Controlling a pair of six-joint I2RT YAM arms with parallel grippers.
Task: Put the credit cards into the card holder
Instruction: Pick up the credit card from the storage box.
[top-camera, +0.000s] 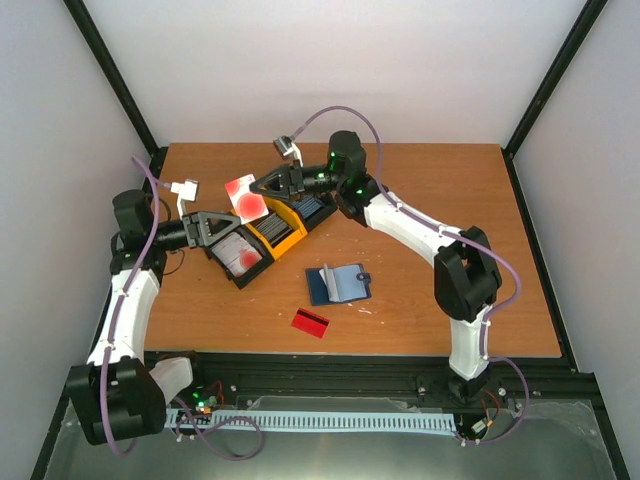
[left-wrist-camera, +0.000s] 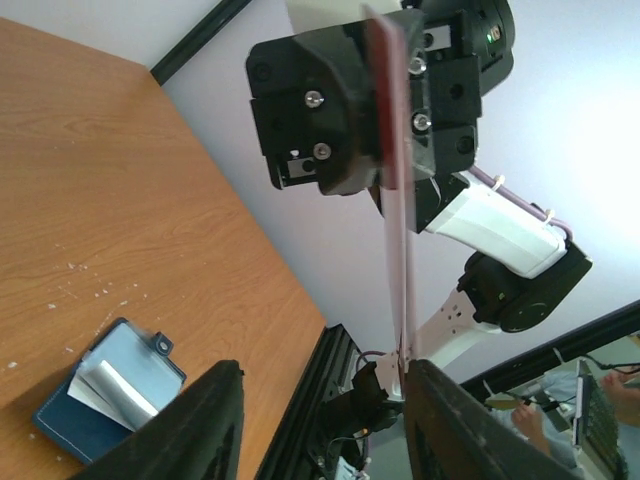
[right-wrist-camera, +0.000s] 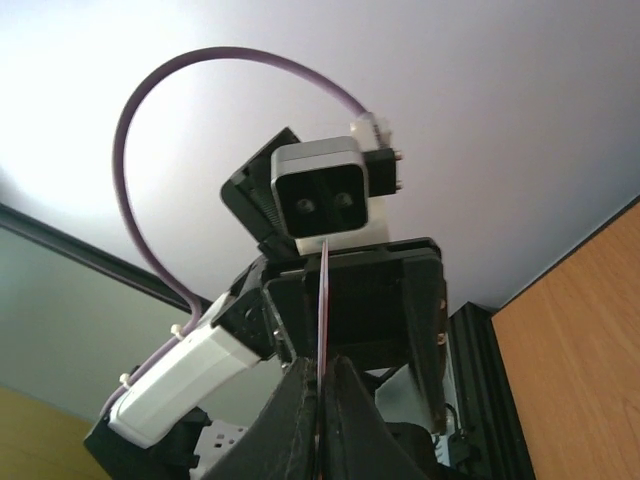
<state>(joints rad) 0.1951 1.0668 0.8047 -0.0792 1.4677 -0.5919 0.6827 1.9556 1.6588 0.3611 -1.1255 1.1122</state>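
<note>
My right gripper (top-camera: 263, 189) is shut on a credit card (top-camera: 245, 196), white with round red patches, and holds it in the air over the bins. In the right wrist view the card (right-wrist-camera: 325, 300) stands edge-on between the shut fingers of that gripper (right-wrist-camera: 325, 368). My left gripper (top-camera: 237, 229) faces it and is partly open. In the left wrist view (left-wrist-camera: 320, 375) the card's (left-wrist-camera: 396, 230) free end touches the tip of the right-hand finger (left-wrist-camera: 470, 425). The navy card holder (top-camera: 338, 284) lies open on the table and also shows in the left wrist view (left-wrist-camera: 110, 390). A red card (top-camera: 311, 322) lies in front of it.
A black bin (top-camera: 245, 265) with a reddish card-like piece inside and a yellow bin (top-camera: 282, 228) stand side by side below both grippers. The table's front edge with its black rail (top-camera: 380, 362) runs just beyond the loose card.
</note>
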